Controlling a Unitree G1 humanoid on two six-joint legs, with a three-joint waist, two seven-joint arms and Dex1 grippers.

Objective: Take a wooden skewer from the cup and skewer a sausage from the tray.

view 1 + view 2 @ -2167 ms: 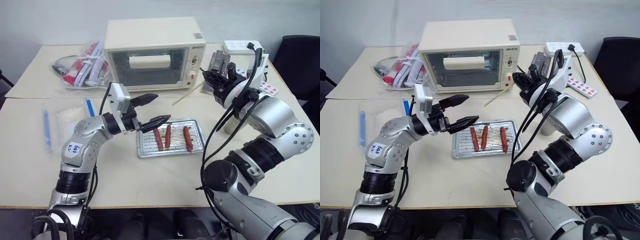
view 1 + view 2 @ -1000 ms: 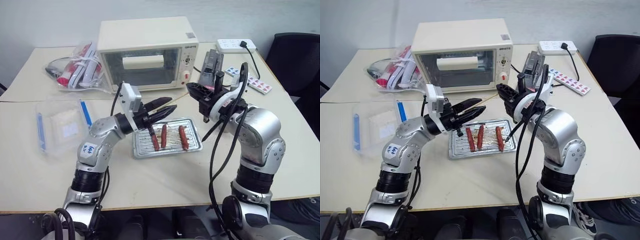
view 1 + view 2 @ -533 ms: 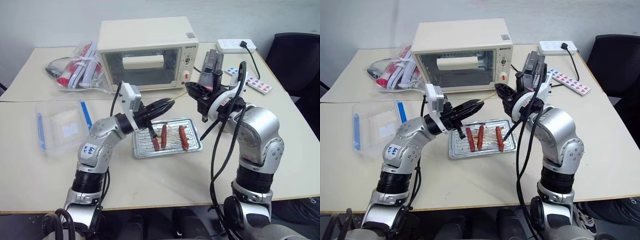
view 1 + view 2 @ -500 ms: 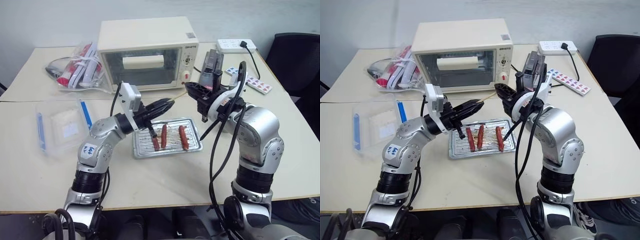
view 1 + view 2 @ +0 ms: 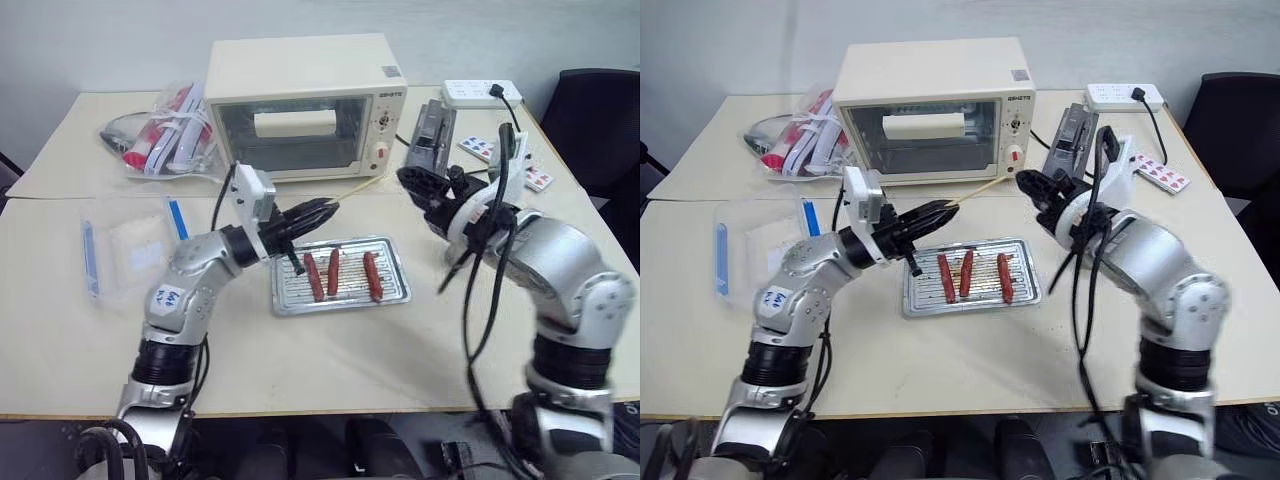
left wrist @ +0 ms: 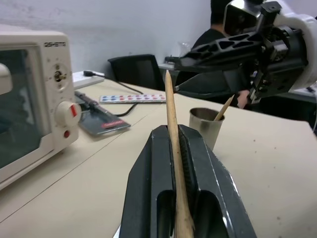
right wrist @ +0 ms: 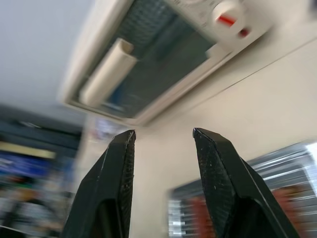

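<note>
My left gripper [image 5: 324,209] is shut on the wooden skewer [image 5: 356,190], which juts past its fingertips toward the oven's lower right corner and shows up close [image 6: 171,106] in the left wrist view. Just below and in front lies the silver tray [image 5: 393,291] with three reddish-brown sausages [image 5: 334,271] side by side. My right gripper [image 5: 408,182] hovers right of the skewer's tip, open with nothing between its fingers [image 7: 115,168]. The cup [image 6: 206,127] stands on the table under the right gripper and holds another stick.
A cream toaster oven [image 5: 300,105] stands behind the tray. A clear box with blue clips [image 5: 130,245] sits at the left, a bag of red items [image 5: 165,135] behind it. A power strip [image 5: 480,92] and black device [image 5: 430,128] are back right.
The right gripper has let go of the skewer, opened and moved a little to the right. The left gripper has shut on the skewer and drifted slightly left with it.
</note>
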